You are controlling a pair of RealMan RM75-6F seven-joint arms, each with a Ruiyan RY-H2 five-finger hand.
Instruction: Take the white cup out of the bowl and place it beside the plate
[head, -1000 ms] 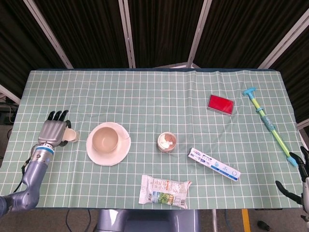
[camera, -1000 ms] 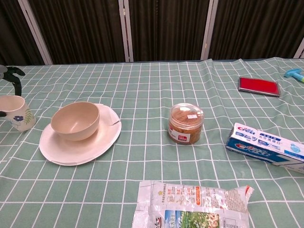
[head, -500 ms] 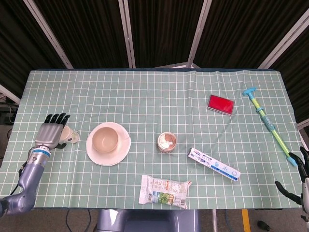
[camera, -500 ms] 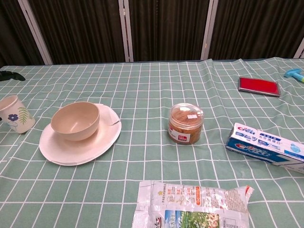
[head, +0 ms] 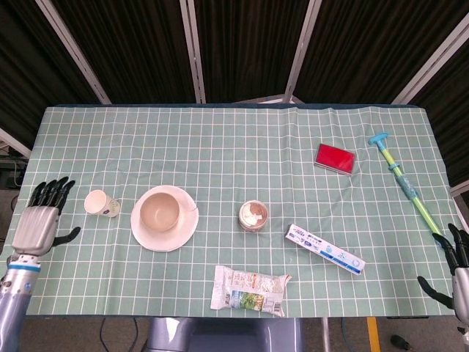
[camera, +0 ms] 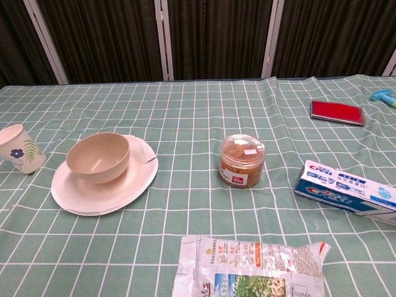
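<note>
The white cup (head: 100,203) with a blue flower print stands upright on the cloth, just left of the plate (head: 186,233); the chest view shows the cup (camera: 20,148) at its far left edge. A beige bowl (head: 161,210) sits empty on the plate. My left hand (head: 38,224) is open, fingers spread, well to the left of the cup and apart from it. My right hand (head: 456,258) shows at the lower right corner, open and holding nothing. Neither hand appears in the chest view.
A small jar (head: 253,215) with a clear lid stands mid-table. A toothpaste box (head: 324,248) lies to its right, a snack bag (head: 249,290) near the front edge. A red case (head: 335,158) and a long teal brush (head: 407,187) lie at the far right.
My left hand has let go of the cup and drawn back left and toward the front edge, leaving the chest view. The cup stays standing beside the plate.
</note>
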